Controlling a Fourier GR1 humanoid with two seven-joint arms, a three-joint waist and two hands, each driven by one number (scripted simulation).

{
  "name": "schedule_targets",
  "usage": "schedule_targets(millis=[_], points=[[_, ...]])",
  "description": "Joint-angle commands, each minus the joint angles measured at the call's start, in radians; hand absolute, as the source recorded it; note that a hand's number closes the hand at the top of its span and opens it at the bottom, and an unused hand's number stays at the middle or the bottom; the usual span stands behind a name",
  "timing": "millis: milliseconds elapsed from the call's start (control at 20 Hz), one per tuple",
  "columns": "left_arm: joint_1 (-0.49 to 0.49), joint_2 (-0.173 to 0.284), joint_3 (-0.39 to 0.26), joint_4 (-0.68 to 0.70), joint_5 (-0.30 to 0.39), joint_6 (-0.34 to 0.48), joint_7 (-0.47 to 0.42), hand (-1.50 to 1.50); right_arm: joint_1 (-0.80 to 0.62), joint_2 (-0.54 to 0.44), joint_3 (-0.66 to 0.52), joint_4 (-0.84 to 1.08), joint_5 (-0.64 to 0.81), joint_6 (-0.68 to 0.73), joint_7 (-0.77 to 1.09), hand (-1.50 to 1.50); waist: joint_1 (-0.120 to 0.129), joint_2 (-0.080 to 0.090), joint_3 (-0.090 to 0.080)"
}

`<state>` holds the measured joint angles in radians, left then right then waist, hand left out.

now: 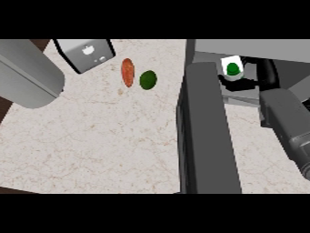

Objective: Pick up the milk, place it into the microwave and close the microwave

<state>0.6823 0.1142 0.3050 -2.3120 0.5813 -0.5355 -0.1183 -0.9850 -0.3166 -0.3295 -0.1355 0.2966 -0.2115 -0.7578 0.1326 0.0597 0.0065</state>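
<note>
A: Placing the milk [232,69] is the step in hand, by my reading. The carton sits at the far right, inside the microwave [264,49], with the right hand [246,84] just below it.

B: State of that hand?

A: The dark fingers are curled at the base of the carton, so I judge it is grasping the milk. Release cannot be confirmed from this view. The grey forearm runs in from the near right edge.

B: Left hand?

A: No part of the left arm shows; the hand itself is out of view.

B: Door status?

A: The microwave door [207,132] stands open, swung toward the near side, its dark slab running from the oven mouth down to the near edge of the counter [90,136].

B: Remaining work?

A: Pick-up appears complete. Left to do: let go of the carton, withdraw the arm, close the door.

B: Contents of the oven?

A: Only the milk is visible inside. Elsewhere on the counter lie a carrot [127,72] and an avocado [147,79], side by side, with a toaster [85,54] to their left.
</note>
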Motion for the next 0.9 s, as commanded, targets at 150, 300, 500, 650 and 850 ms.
schedule_targets(millis=[150, 300, 500, 650, 850], points=[[-0.043, 0.026, 0.014, -0.017, 0.037, 0.010, 0.010, -1.50, -0.028, -0.033, -0.002, 0.018, 0.013, -0.081, 0.039, 1.50, 0.029, 0.020, 0.003], [-0.051, 0.026, 0.007, -0.005, 0.035, 0.010, 0.013, -1.50, -0.034, -0.068, -0.010, 0.021, 0.009, -0.069, 0.045, 1.50, 0.027, 0.021, 0.003], [-0.080, 0.043, 0.012, 0.012, 0.035, 0.017, 0.022, -1.50, -0.050, -0.072, -0.014, 0.026, 0.010, -0.107, 0.065, 1.50, 0.043, 0.039, 0.004], [-0.073, 0.051, 0.014, -0.009, 0.040, 0.014, 0.029, -1.50, -0.056, -0.077, -0.018, 0.029, 0.007, -0.101, 0.067, 1.50, 0.051, 0.029, 0.005], [-0.094, 0.055, 0.022, 0.022, 0.044, 0.009, 0.018, -1.50, -0.074, -0.098, -0.029, 0.029, 0.001, -0.107, 0.081, 1.50, 0.069, 0.040, 0.003]])
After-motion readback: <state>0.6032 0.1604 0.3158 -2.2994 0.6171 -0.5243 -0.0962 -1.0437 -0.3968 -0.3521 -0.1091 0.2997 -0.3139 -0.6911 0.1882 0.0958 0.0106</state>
